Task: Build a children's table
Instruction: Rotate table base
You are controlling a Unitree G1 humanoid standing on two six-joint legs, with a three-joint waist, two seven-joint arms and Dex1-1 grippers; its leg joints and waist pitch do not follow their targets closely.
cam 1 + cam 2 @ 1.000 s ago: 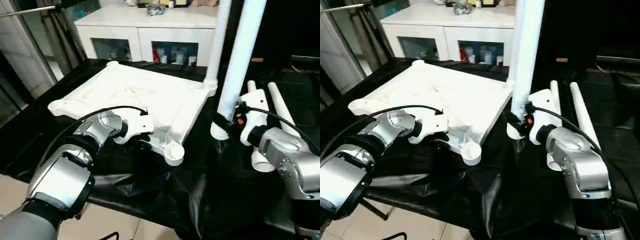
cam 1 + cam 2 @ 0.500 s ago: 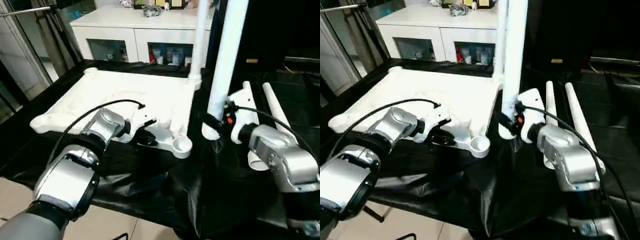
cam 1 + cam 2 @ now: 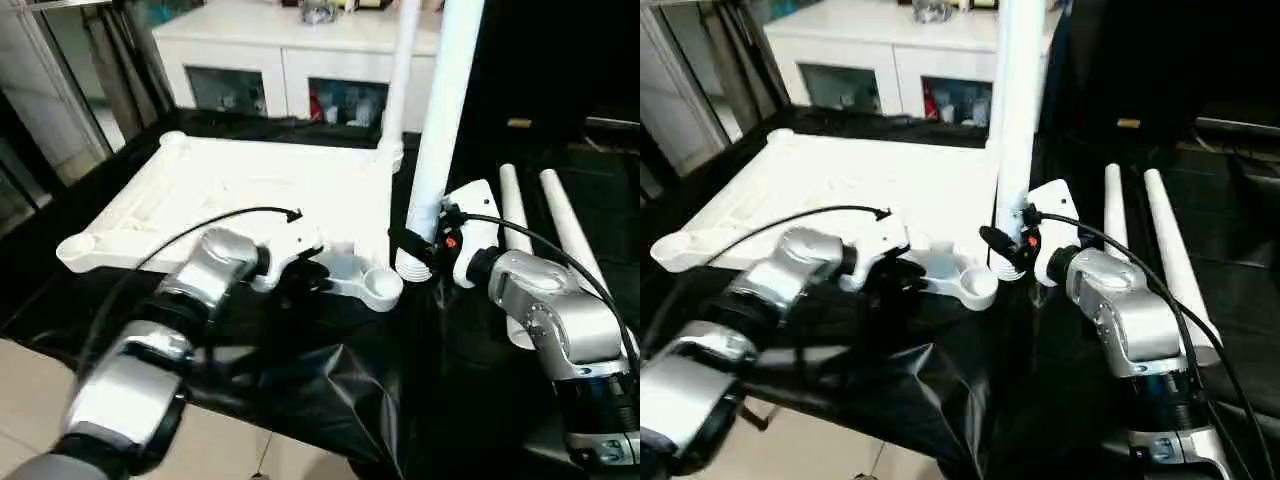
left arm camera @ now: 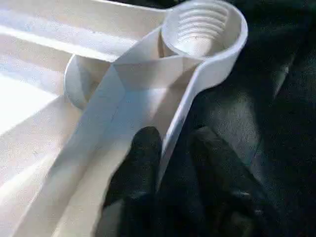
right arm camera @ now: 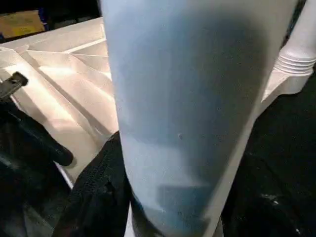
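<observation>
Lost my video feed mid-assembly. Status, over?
Left gripper straddling the tabletop edge beside the empty corner socket. Right gripper holding a leg upright, just beside that socket. Nothing blocking it.

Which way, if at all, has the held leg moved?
Yes: the held leg base edged away from the two lying legs, toward the tabletop and its near socket.

Lighting, as I saw it: bright overhead glare washed out the white tabletop [image 3: 250,185], black cloth [image 3: 330,380] stayed dim, my left forearm [image 3: 150,350] smeared with motion blur, wrist close-ups soft.
</observation>
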